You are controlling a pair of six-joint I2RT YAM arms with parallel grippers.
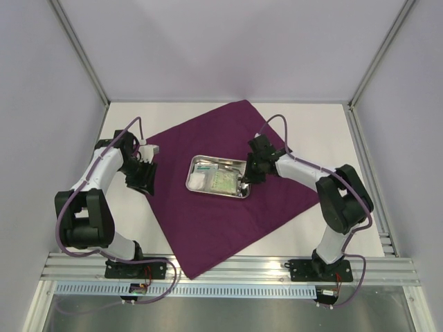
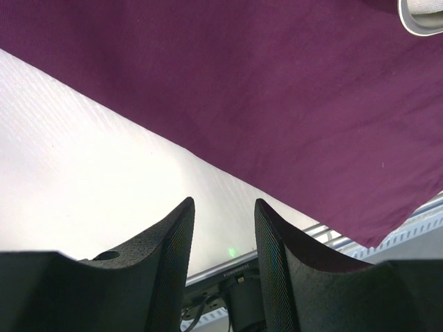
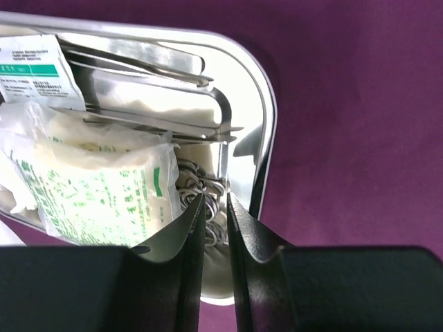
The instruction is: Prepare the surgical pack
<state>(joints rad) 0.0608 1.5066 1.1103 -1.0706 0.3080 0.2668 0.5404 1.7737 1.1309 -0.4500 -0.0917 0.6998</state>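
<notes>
Right now my right gripper [image 3: 215,200] has its jaws drawn in to a narrow slit, hanging over the lower right corner of the steel tray [image 3: 267,117]. Just past my fingertips [image 3: 197,207] lie the steel ring handles of the scissors [image 3: 188,185]; whether I am pinching a ring or only hovering on it I cannot tell. Left of the rings, filling the lower left of that wrist view, sits a clear packet printed in green [image 3: 97,187] with white gauze inside. Above it long steel tweezers [image 3: 138,62] run across the tray towards the upper left, where a white labelled packet [image 3: 31,66] shows. Around the tray, on the right of the frame, is the deep-purple fabric sheet [image 3: 346,138], lying flat.

My left gripper [image 2: 223,207] stands moderately wide with nothing between its jaws. It hangs above bare white bench [image 2: 83,152], just beside the sheet's straight edge, which crosses that wrist view from the upper left down to the lower right.

From above, the sheet [image 1: 208,228] lies spread as a diamond in the middle of the bench [image 1: 332,131], the tray [image 1: 214,194] near its centre. My right gripper [image 1: 246,178] is at the tray's right end and my left gripper [image 1: 145,178] at the sheet's left edge, well apart from the tray.
</notes>
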